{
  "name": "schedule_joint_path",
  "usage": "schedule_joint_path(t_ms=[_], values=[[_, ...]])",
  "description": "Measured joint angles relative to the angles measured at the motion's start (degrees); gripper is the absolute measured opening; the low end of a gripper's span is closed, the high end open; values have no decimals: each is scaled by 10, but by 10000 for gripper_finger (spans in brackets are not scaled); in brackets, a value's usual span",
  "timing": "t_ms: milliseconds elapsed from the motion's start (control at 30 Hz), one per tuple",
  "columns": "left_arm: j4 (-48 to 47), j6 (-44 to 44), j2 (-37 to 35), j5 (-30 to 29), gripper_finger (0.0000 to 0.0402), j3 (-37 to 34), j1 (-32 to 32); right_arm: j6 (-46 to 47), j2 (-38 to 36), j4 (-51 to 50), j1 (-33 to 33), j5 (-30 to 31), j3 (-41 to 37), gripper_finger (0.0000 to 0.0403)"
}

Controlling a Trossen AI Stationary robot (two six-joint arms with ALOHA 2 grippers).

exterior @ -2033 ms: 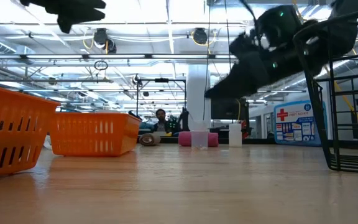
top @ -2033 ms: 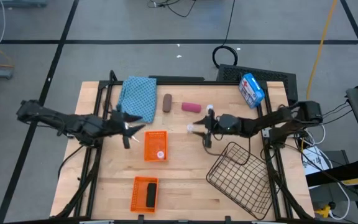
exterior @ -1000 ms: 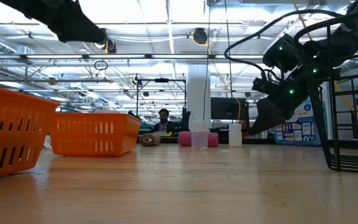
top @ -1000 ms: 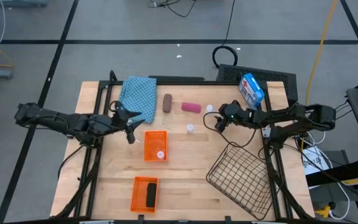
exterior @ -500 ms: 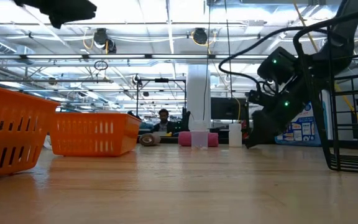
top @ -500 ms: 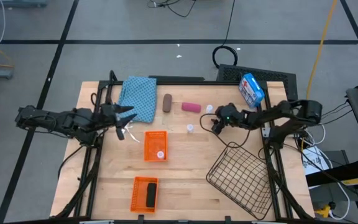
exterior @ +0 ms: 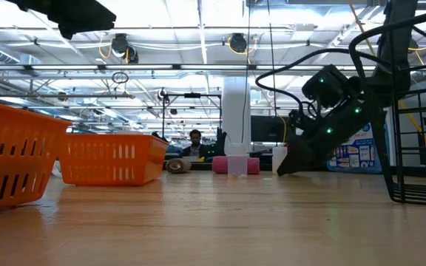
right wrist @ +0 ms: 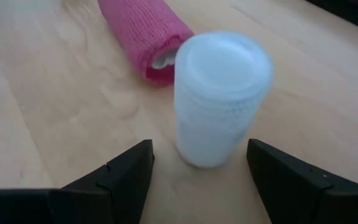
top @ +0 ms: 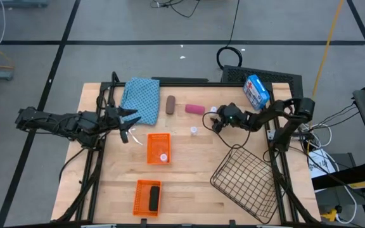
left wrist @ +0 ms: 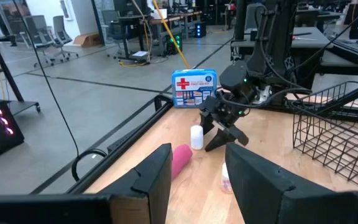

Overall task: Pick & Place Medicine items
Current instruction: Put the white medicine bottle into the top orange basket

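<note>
Low over the far side of the pale wooden table (top: 189, 183), the right end effector (top: 213, 121) has its fingers spread apart just in front of a small white round plastic vial (right wrist: 219, 99), holding nothing; half a second ago it sat a little further right, and a second ago higher. A pink knitted cylinder (right wrist: 146, 36) lies just beyond the vial, a brown cylinder (top: 170, 104) further left, beside a blue folded cloth (top: 140, 99). A second white vial (top: 194, 131) stands nearer the table's middle, and a third (top: 164, 158) rests in the orange plastic basket (top: 158, 148). A black cylinder (top: 153, 199) lies in a second orange basket (top: 146, 197) near the front edge.

The left end effector (top: 127, 125) hovers open and empty over the table's left part, hardly shifted since half a second ago.

A black wire basket (top: 246, 180) sits at the right. A blue-and-white box (left wrist: 193, 88) with a red cross reads "FIRST AID KIT". Behind lies an open workshop with ceiling lights; a person (exterior: 191, 142) sits far off.
</note>
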Motion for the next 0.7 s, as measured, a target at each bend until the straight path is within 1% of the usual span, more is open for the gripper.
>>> schedule_joint_path(t_ms=[233, 700], values=[[-5, -5, 12, 0, 157, 0, 0, -7, 40, 68, -2, -7, 0, 239], [-7, -7, 28, -1, 157, 0, 1, -21, 46, 62, -2, -7, 0, 181]])
